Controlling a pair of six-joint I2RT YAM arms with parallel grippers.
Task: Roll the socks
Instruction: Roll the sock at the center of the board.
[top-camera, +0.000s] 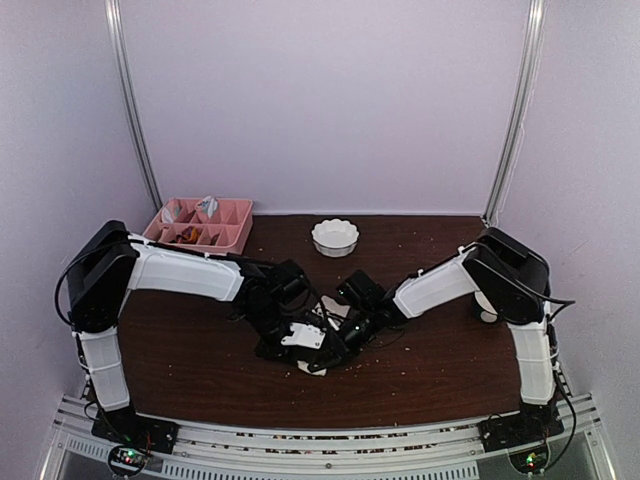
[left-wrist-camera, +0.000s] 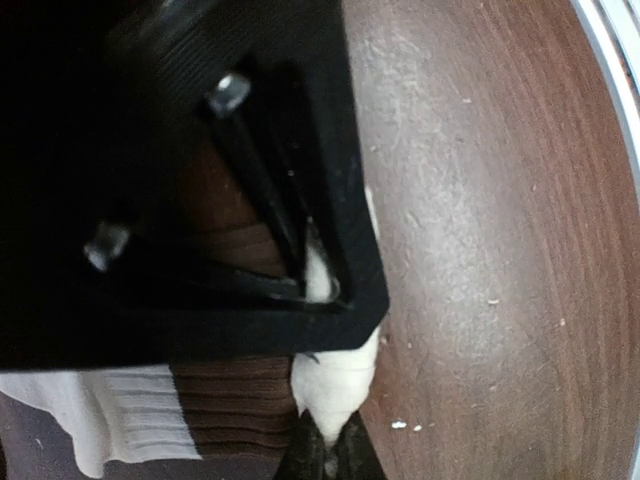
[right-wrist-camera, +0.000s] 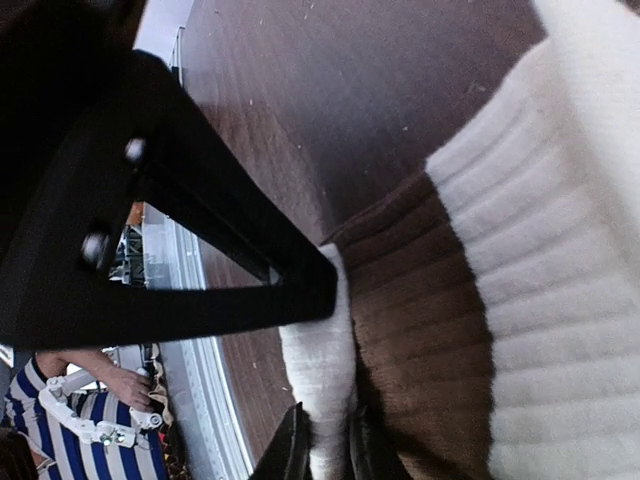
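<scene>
Centre of dark wooden desk (top-camera: 450, 370): left gripper (left-wrist-camera: 325, 452) and right gripper (right-wrist-camera: 325, 450) each clamp narrow on edge of cream-beige ribbed sock with dark brown band (right-wrist-camera: 520, 300). Sock mostly flat; rolling apparently barely begun, nearly all left.

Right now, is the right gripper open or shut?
Shut on the cream-and-brown sock: in the right wrist view, the right gripper pinches a cream fold between its fingertips.

Bare tabletop (top-camera: 430, 370) on both flanks; bowl (top-camera: 335, 238) and pink tray (top-camera: 200, 225) well behind.
</scene>
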